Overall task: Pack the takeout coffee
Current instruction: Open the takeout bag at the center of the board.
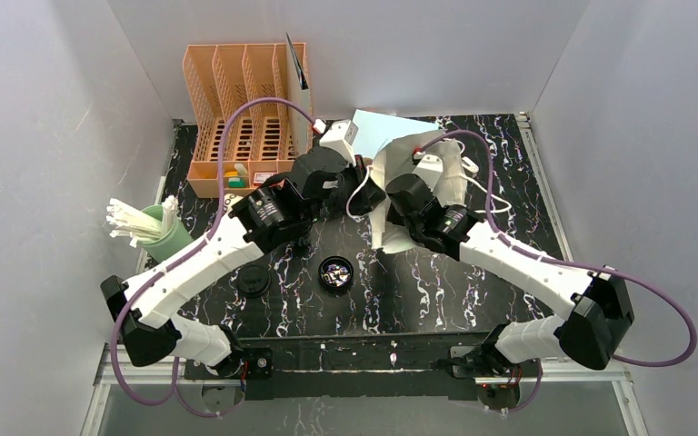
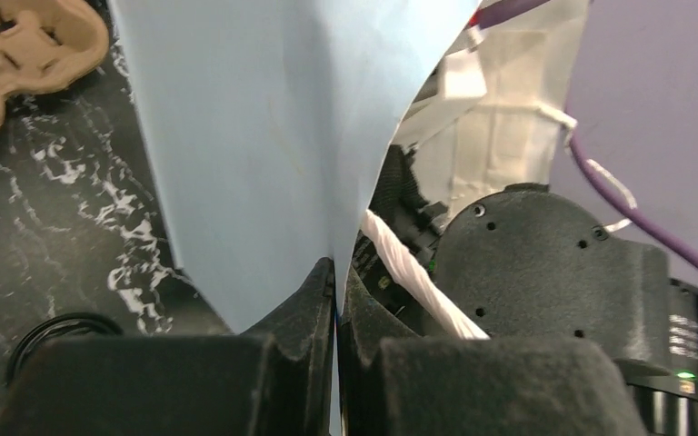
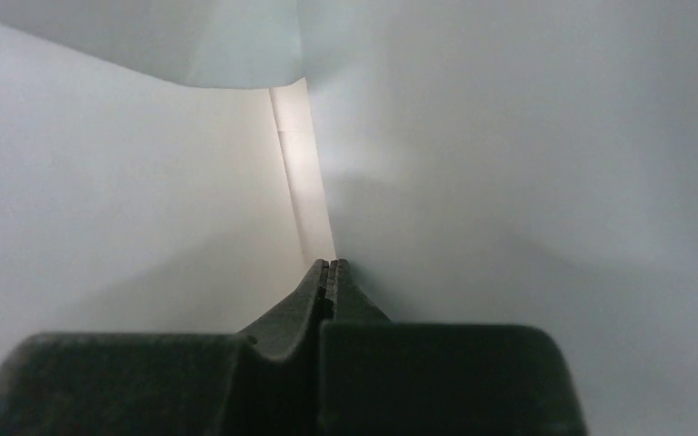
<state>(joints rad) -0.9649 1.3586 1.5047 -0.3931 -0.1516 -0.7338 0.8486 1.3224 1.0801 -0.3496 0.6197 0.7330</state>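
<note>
A small open black tub of little shiny things and a separate black lid lie on the black marbled table in the top view. One of them shows at the lower left of the left wrist view. The light-blue paper bag is held up between the arms at centre back, its white inside facing the camera. My left gripper is shut on the bag's blue edge. My right gripper is shut at a crease inside the bag; white paper fills that view.
The brown pulp carrier lies on the table left of the bag. An orange slotted rack stands at back left. A green cup of white sticks stands at the left edge. The bag's white twisted handle hangs by my right arm's body.
</note>
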